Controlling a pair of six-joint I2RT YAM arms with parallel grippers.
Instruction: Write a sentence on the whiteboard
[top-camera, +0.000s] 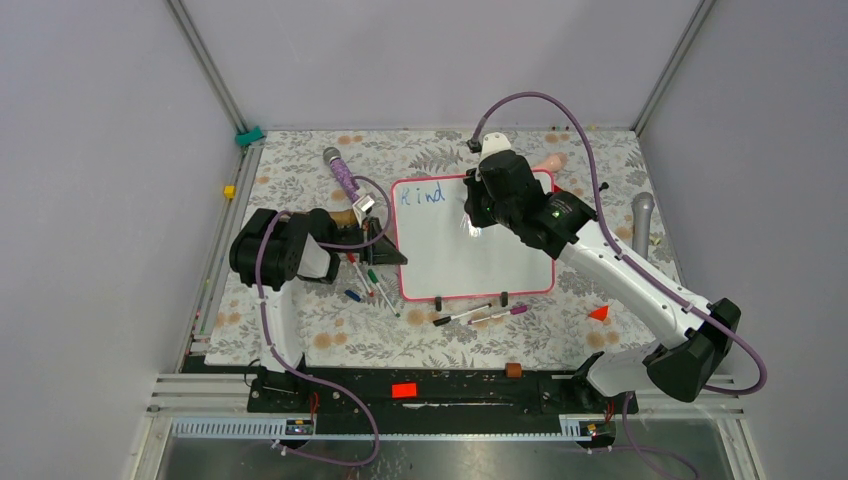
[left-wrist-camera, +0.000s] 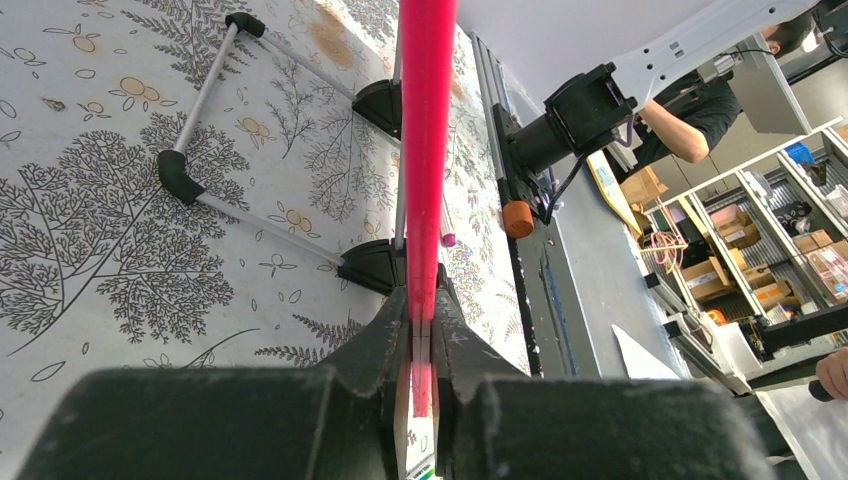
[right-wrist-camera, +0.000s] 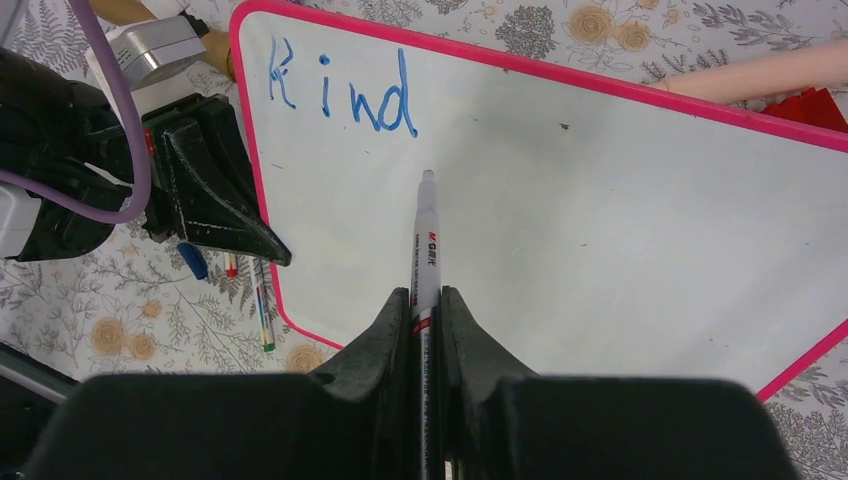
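The whiteboard (top-camera: 475, 255) stands propped up on the floral tablecloth, white with a pink rim, and "Kind" is written in blue at its top left (right-wrist-camera: 345, 90). My left gripper (top-camera: 393, 256) is shut on the board's left rim; in the left wrist view the pink rim (left-wrist-camera: 427, 150) runs straight out from between the jaws (left-wrist-camera: 422, 305). My right gripper (right-wrist-camera: 427, 298) is over the board, shut on a white marker (right-wrist-camera: 426, 240). The marker's tip (right-wrist-camera: 427, 178) points at the board just below and right of the "d". Whether it touches the board I cannot tell.
Several loose markers (top-camera: 366, 281) lie left of the board under the left gripper, and two more (top-camera: 478, 314) by the black clip feet (top-camera: 504, 297). A purple microphone (top-camera: 342, 176), a grey one (top-camera: 643, 214), a pink cylinder (top-camera: 551, 162) and a red triangle (top-camera: 599, 313) lie around.
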